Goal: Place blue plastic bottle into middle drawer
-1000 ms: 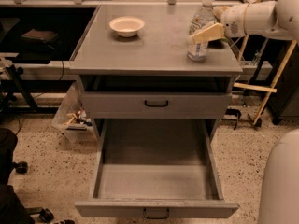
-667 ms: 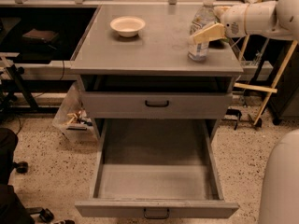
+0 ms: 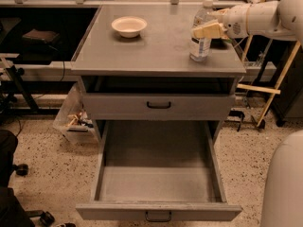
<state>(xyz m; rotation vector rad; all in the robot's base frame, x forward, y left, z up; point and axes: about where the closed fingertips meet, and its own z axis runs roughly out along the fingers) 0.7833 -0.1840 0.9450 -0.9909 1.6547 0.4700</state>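
The blue plastic bottle [image 3: 200, 47] stands upright at the right side of the grey cabinet top [image 3: 151, 51], its white cap up. My gripper [image 3: 202, 25] reaches in from the right on a white arm and is closing on the bottle at mid-height; one cream finger [image 3: 208, 30] lies across its front. The bottle's base rests on the top. The middle drawer [image 3: 158, 183] is pulled wide open below, its flat tray bare, a small loop handle on its front edge.
A cream bowl [image 3: 129, 26] sits at the back left of the top. A second grey drawer with a black handle [image 3: 158, 105] is closed above the open one. A plastic bin [image 3: 75, 122] is on the floor left; wooden legs [image 3: 267, 91] stand right.
The gripper has partly closed; the gripper and bottle stay at the same spot on the cabinet top.
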